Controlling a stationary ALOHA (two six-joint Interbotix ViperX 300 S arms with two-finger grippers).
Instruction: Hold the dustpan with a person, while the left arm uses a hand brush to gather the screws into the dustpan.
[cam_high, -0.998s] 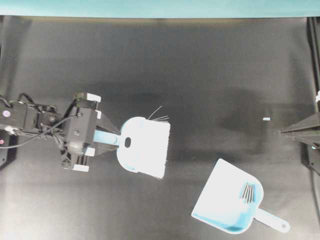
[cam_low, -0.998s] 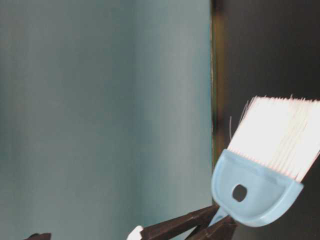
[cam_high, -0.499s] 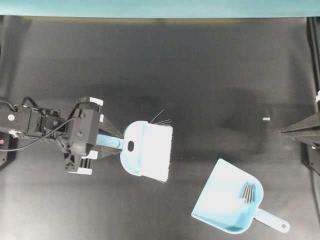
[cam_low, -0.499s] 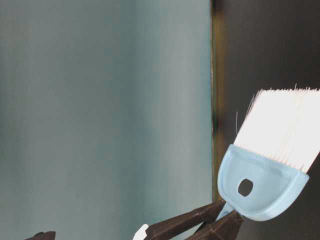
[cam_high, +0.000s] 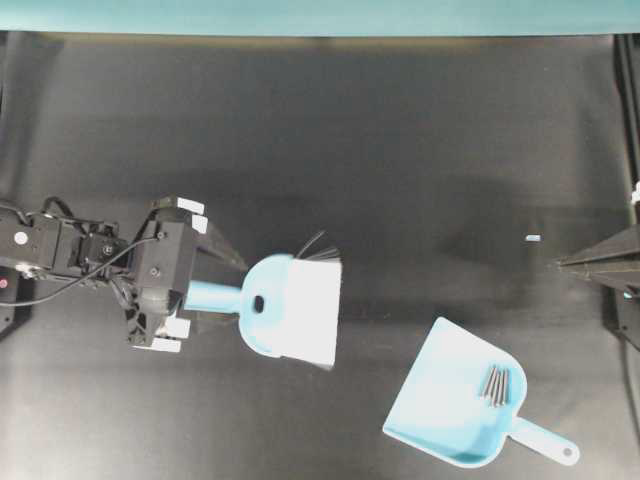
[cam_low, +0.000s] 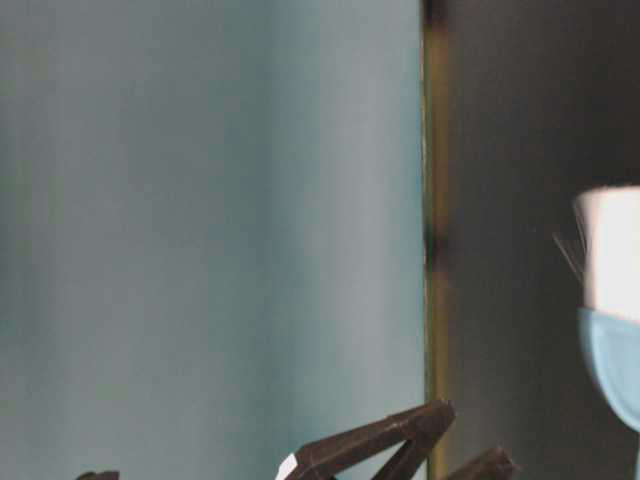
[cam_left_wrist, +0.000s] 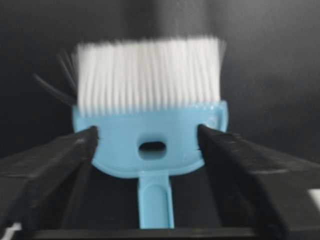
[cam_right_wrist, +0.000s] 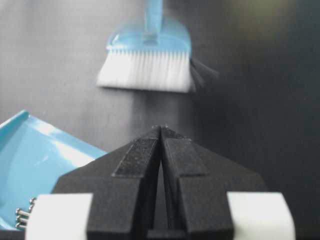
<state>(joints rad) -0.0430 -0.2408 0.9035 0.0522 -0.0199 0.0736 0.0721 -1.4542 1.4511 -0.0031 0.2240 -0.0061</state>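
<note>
Overhead: left gripper (cam_high: 222, 297) is seen w/ fingers spread wide, one either side of the hand brush (cam_high: 290, 308) handle; no clamp on it. Brush head lies just beyond the fingertips, bristles pointing away from the gripper. The dustpan (cam_high: 460, 410) is set well apart from the brush, farther out past the bristles and off to one side, mouth angled toward the brush. The screws (cam_high: 495, 384) are bunched inside the pan near its rounded back. Right gripper (cam_high: 556, 264) is seen only as a dark point at the frame edge, well clear of the pan.

Table-level: left fingers are seen apart at the bottom edge; the brush is cut off by the frame edge, blurred.

Left wrist: brush body (cam_left_wrist: 152, 145) is framed between the two spread fingers; contact w/ either finger can't be told.

Right wrist: right gripper (cam_right_wrist: 160, 128) tips are pressed together, nothing between them. Pan corner (cam_right_wrist: 37, 170) is seen beside it, w/ screws; brush farther ahead.
</note>
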